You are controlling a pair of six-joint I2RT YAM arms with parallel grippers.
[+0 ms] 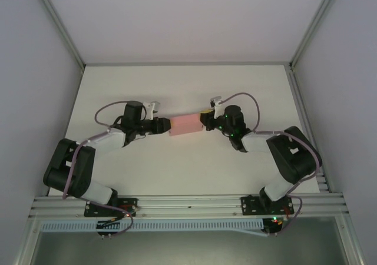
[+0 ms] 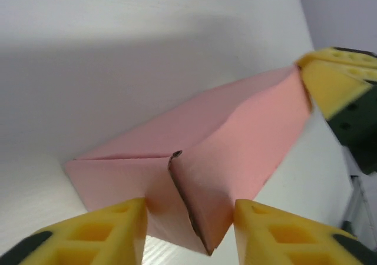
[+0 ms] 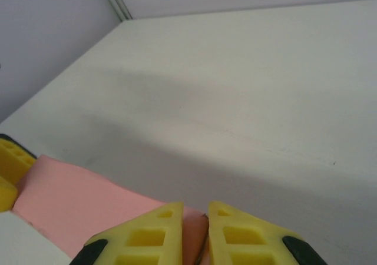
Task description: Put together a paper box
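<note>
pale pink folded card box [image 1: 185, 125] is being steadied, seemingly for flap closing, left gripper [image 2: 189, 209] clasping one end, right gripper [image 3: 195, 213] pinching the opposite edge.

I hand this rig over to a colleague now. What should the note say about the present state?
Left gripper: jaws on both sides of one end of the paper box; whether they press it, I cannot tell.
Right gripper: shut on the other end.
Box: between both grippers, mid-table.
Done: card folded into a long box shape.
Left: the end flap at the left gripper gapes; it probably needs tucking in.
</note>
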